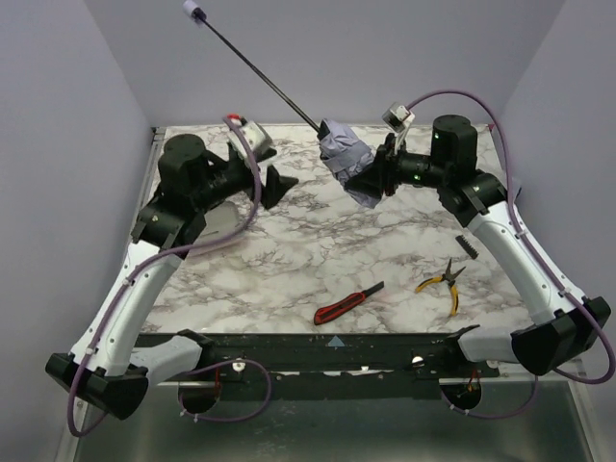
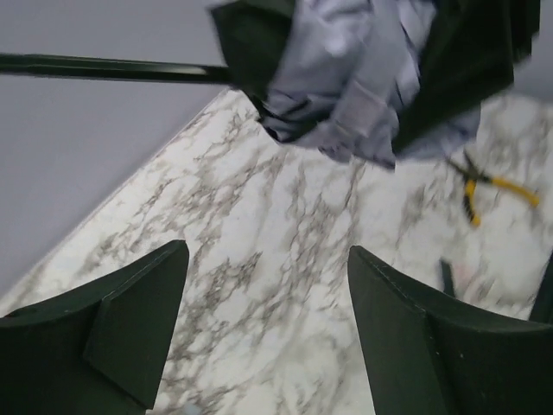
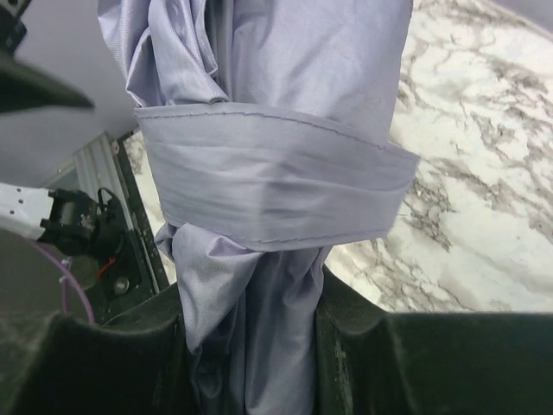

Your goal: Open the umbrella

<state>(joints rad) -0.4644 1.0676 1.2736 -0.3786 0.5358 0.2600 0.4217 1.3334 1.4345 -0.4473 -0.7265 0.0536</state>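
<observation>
The pale lavender folding umbrella (image 1: 345,159) looks light, its fabric soft and slippery; the right hand (image 3: 251,346) clamps its bundle; the left hand (image 2: 266,277), jaws apart, would best take the stiff black shaft (image 1: 260,82) toward ten o'clock.

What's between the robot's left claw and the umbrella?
Nothing. Only bare marble table lies between the open left gripper and the umbrella, as the top and left wrist views show.

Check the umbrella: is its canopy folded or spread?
Folded. The umbrella fabric is bunched, bound by its strap, clamped in the right pincer; only the shaft is extended.
</observation>
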